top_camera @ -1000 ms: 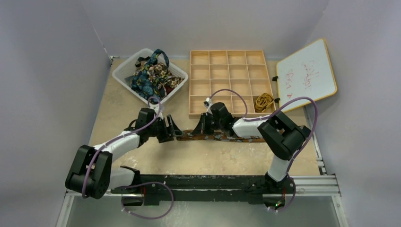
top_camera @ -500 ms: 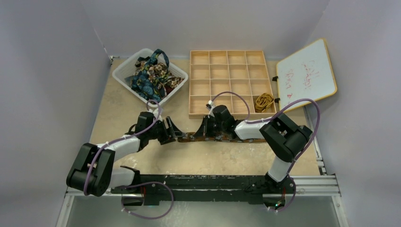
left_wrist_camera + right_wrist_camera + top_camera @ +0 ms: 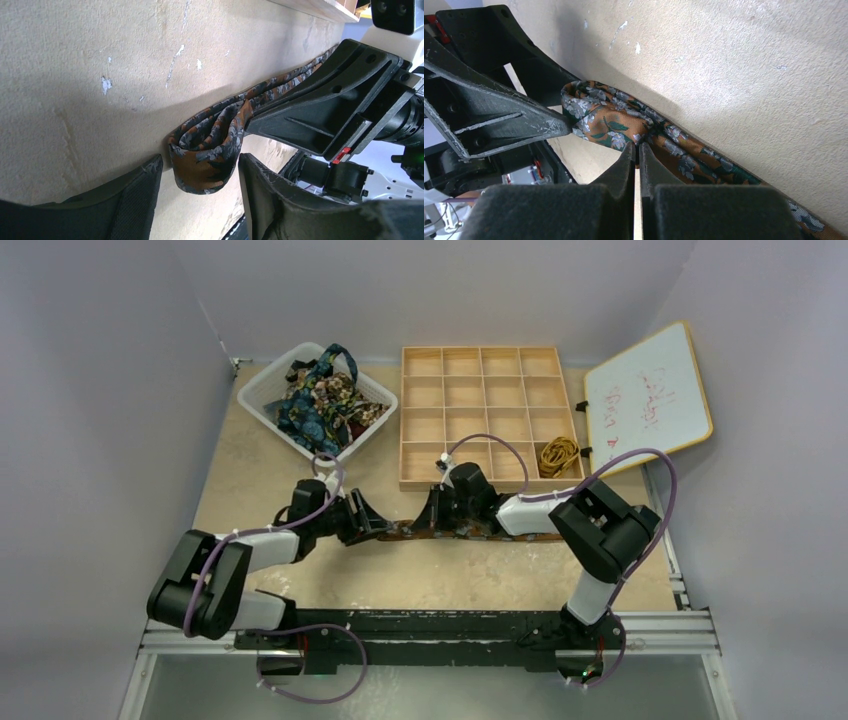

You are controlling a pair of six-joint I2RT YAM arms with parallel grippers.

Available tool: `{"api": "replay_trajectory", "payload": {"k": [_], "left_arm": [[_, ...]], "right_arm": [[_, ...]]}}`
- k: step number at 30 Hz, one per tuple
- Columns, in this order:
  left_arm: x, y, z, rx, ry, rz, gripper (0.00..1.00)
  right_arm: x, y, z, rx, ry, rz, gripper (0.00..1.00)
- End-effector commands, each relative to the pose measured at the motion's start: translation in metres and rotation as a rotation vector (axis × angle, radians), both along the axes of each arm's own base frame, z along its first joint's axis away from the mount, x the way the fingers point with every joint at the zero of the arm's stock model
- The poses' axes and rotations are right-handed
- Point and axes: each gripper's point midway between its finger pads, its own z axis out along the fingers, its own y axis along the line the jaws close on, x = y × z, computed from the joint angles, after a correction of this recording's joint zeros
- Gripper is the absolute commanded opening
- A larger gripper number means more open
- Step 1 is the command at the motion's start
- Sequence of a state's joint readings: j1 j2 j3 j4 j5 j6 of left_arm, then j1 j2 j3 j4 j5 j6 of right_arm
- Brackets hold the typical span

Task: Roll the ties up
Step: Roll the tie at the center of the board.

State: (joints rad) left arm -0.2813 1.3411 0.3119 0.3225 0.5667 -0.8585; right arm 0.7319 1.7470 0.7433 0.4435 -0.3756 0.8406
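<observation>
Left wrist view shows you the brown tie [image 3: 207, 160] lying on the surface [image 3: 75, 75], its end wound into a small coil. Your left hand [image 3: 200, 167] stands wide, a finger either side of that coil. Your right hand [image 3: 636, 150] is pinched tight on the tie just behind it. From above, the tie runs just beside the near edge of the wooden tray [image 3: 483, 352]; more ties [image 3: 320, 400] fill the basket [image 3: 262, 390] left of the tray.

The left arm [image 3: 262, 543] and right arm [image 3: 522, 512] pair white link shells with bulky black joint housings, and a purple cable [image 3: 645, 449] loops along each. The left tool [image 3: 200, 167] and right tool [image 3: 636, 150] are matte black and ribbed, with rough-textured fingers [image 3: 135, 200].
</observation>
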Motion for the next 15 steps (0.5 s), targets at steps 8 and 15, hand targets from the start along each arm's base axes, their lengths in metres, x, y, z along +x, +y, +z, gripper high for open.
{"api": "replay_trajectory", "payload": {"k": [8, 15], "left_arm": [[-0.0066, 0.0106, -0.024, 0.072, 0.046, 0.016, 0.34], [-0.0074, 0.0097, -0.0183, 0.089, -0.012, -0.043, 0.29]], "right_arm": [[-0.0012, -0.0119, 0.0029, -0.048, -0.016, -0.011, 0.0], [-0.006, -0.0098, 0.0014, -0.047, -0.006, 0.029, 0.0]]}}
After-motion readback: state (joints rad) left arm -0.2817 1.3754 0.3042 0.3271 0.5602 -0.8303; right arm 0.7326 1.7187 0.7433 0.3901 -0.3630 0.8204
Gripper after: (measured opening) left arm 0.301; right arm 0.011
